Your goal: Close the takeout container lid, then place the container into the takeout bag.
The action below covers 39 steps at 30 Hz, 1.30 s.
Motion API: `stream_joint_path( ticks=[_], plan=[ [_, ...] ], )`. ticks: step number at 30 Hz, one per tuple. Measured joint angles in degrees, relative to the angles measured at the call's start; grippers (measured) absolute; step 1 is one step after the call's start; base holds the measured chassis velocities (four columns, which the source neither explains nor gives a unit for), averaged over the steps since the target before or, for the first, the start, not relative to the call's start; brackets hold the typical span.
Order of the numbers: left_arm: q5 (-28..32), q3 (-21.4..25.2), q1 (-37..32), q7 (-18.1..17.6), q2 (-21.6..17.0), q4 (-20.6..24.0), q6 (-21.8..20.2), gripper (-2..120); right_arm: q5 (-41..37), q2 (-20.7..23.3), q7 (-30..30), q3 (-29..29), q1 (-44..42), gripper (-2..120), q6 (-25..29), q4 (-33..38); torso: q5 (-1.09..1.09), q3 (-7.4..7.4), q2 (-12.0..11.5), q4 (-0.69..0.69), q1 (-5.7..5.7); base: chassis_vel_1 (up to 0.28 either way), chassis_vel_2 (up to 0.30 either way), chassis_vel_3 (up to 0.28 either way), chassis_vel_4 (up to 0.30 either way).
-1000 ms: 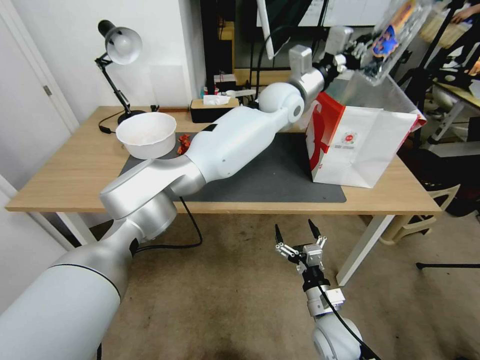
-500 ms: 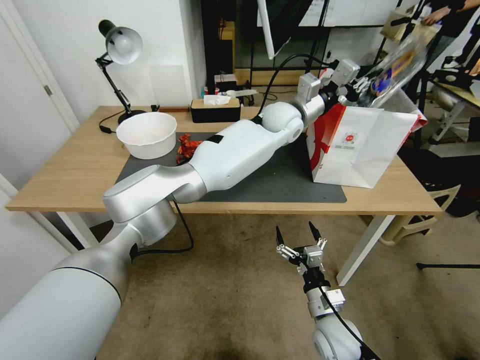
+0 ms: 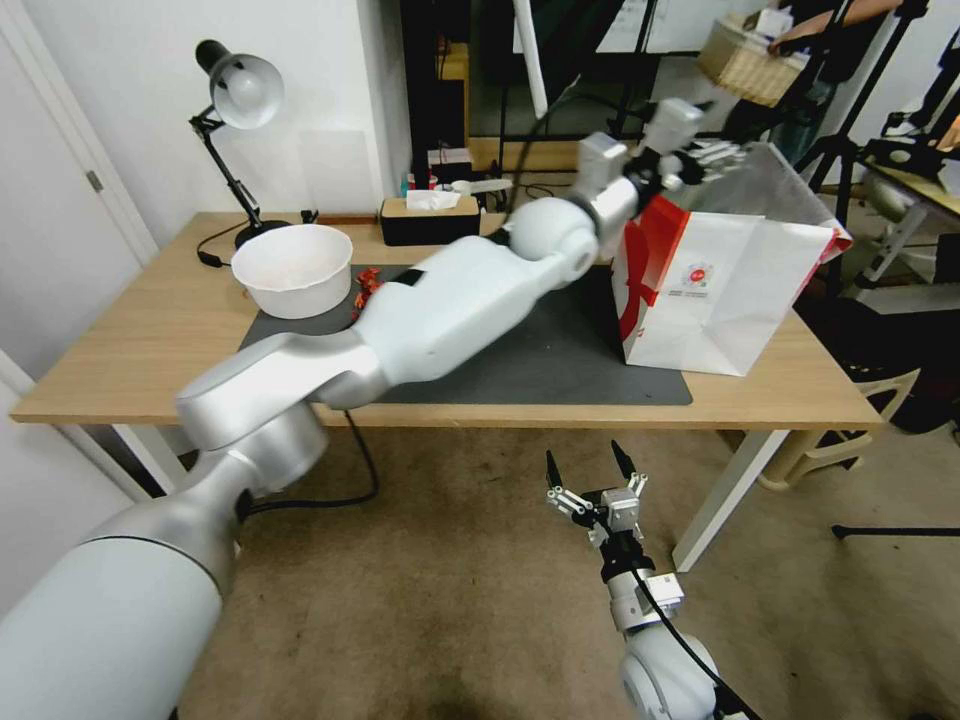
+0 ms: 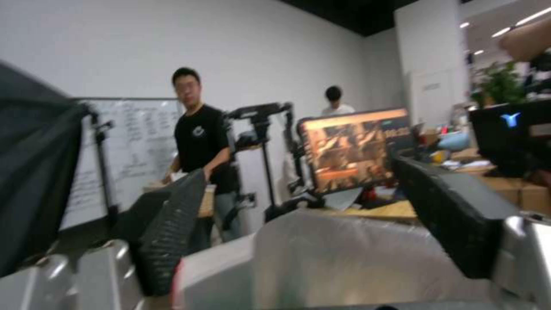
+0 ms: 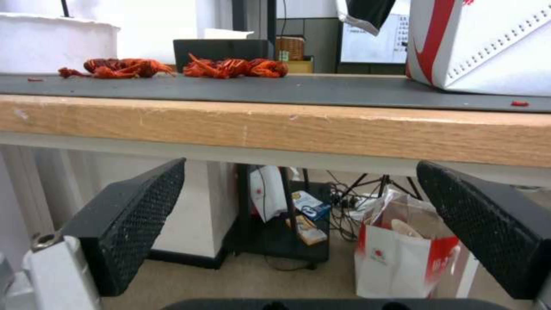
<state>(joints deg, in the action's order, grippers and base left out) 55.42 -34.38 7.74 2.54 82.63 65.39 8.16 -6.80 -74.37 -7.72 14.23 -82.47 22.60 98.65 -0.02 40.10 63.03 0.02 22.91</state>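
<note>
White paper takeout bag [image 3: 715, 290] stands on the table [image 3: 130, 340]. We see the left gripper [image 3: 705, 160] above its rim, jaws apart, empty. We cannot locate the container; verify deposit next. Right gripper [image 3: 590, 478] hangs below the table, jaws apart.

I count 1 boxy white paper bag with red side panels [image 3: 715, 290] on the table, 1 large white round bowl [image 3: 292, 268], 1 black desk lamp with a silver shade [image 3: 238, 95], 1 black box with a wooden top [image 3: 430, 220], and 1 dark grey mat [image 3: 540, 360]. I also see 2 clumps of crumpled orange-red material [image 5: 172, 67] and 2 grippers, both spread apart: left [image 3: 715, 155], right [image 3: 590, 470].
</note>
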Motion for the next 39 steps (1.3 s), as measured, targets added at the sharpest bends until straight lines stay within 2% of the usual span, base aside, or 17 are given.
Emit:
stream_joint_path(
  ticks=[2, 3, 7, 9, 10, 12, 13, 15, 17, 20, 21, 24, 25, 29, 31, 33, 39],
  plan=[
    [-0.18, 1.26, -2.99, -3.5, -4.46, 5.63, -2.4, 96, 0.12, -0.32, -0.09, 0.46, -0.48, 100, -0.01, 0.37, -0.01, 0.0, 0.0, -0.04, 0.01, 0.0, 0.0, 0.0, 0.0],
    [-0.18, 1.26, -2.99, -3.5, -4.46, 5.63, -2.4, 96, 0.12, -0.32, -0.09, 0.46, -0.48, 100, -0.01, 0.37, -0.01, 0.0, 0.0, -0.04, 0.01, 0.0, 0.0, 0.0, 0.0],
    [-2.6, 5.5, -11.35, -8.31, -13.04, 16.96, -5.39, 100, 0.76, -0.59, -0.47, 0.53, -0.42, 100, -0.08, 0.92, -0.02, 0.0, 0.0, -0.02, 0.0, 0.0, 0.0, 0.0, 0.0],
    [-3.24, 6.29, -12.76, -8.92, -14.36, 18.61, -5.75, 100, 0.88, -0.6, -0.5, 0.55, -0.42, 100, -0.08, 1.05, -0.02, 0.0, 0.0, -0.03, 0.01, 0.0, 0.0, 0.0, 0.0],
    [-4.85, 8.74, -17.14, -10.1, -17.99, 22.97, -6.53, 100, 1.08, -0.59, -0.63, 0.6, -0.41, 100, -0.09, 1.52, 0.01, -0.01, 0.0, -0.05, 0.0, 0.0, 0.0, 0.0, 0.0],
    [-6.97, 12.38, -23.26, -11.43, -22.63, 27.23, -7.33, 100, 1.24, -0.48, -0.73, 0.63, -0.46, 100, -0.11, 2.12, -0.03, 0.0, 0.0, -0.03, 0.0, 0.0, 0.0, 0.0, 0.0],
    [-6.97, 12.38, -23.26, -11.43, -22.63, 27.23, -7.33, 100, 1.24, -0.48, -0.73, 0.63, -0.46, 100, -0.11, 2.12, -0.03, 0.0, 0.0, -0.03, 0.0, 0.0, 0.0, 0.0, 0.0],
    [-9.69, 19.35, -33.8, -12.05, -28.44, 33.18, -8.41, 100, 1.44, -0.3, -0.87, 0.64, -0.59, 100, -0.23, 2.94, -0.03, -0.01, 0.0, 0.02, 0.0, 0.0, 0.0, 0.0, 0.0],
    [-10.51, 21.46, -37.05, -11.99, -29.9, 34.57, -8.49, 100, 1.46, -0.23, -0.91, 0.62, -0.61, 100, -0.31, 3.09, -0.02, -0.01, 0.0, 0.02, 0.0, 0.0, 0.0, 0.0, 0.0],
    [-15.21, 30.93, -52.62, -10.81, -33.86, 40.29, -7.57, 100, 1.48, 0.07, -1.02, 0.26, -0.42, 100, -0.58, 3.24, 0.0, -0.01, 0.0, -0.01, 0.0, 0.0, 0.0, 0.0, 0.0],
    [-15.21, 30.93, -52.62, -10.81, -33.86, 40.29, -7.57, 100, 1.48, 0.07, -1.02, 0.26, -0.42, 100, -0.58, 3.24, 0.0, -0.01, 0.0, -0.01, 0.0, 0.0, 0.0, 0.0, 0.0],
    [-19.74, 39.64, -65.78, -9.78, -34.01, 43.95, -4.89, 100, 1.39, 0.6, -1.39, 0.66, -0.76, 100, -0.66, 3.83, 0.02, -0.01, 0.01, -0.03, 0.0, 0.0, 0.0, 0.0, 0.0],
    [-19.74, 39.64, -65.78, -9.78, -34.01, 43.95, -4.89, 100, 1.39, 0.6, -1.39, 0.66, -0.76, 100, -0.66, 3.83, 0.02, -0.01, 0.01, -0.03, 0.0, 0.0, 0.0, 0.0, 0.0],
    [-26.49, 48.38, -80.1, -10.61, -29.87, 44.4, 1.22, 100, 0.67, 0.93, -1.59, 3.14, -2.2, 100, -0.62, 5.35, -0.01, -0.01, 0.0, -0.04, 0.0, 0.0, 0.0, 0.0, 0.0],
    [-27.34, 49.67, -81.73, -10.62, -28.96, 44.57, 1.93, 100, 0.53, 0.96, -1.59, 3.48, -2.39, 100, -0.61, 5.61, 0.01, 0.0, 0.01, -0.04, 0.0, 0.0, 0.0, 0.0, 0.0],
    [-30.34, 54.23, -87.46, -11.05, -24.95, 45.18, 5.1, 100, -0.07, 1.22, -1.59, 4.6, -2.88, 100, -0.6, 6.29, 0.02, -0.01, 0.01, -0.01, -0.01, 0.0, 0.0, 0.0, 0.0],
    [-34.2, 58.48, -93.83, -12.49, -19.67, 45.19, 10.08, 100, -2.22, 1.84, -1.42, 6.1, -3.32, 100, -0.6, 6.53, 0.02, 0.0, 0.0, -0.02, 0.01, 0.0, 0.0, 0.0, 0.0]
  ],
)
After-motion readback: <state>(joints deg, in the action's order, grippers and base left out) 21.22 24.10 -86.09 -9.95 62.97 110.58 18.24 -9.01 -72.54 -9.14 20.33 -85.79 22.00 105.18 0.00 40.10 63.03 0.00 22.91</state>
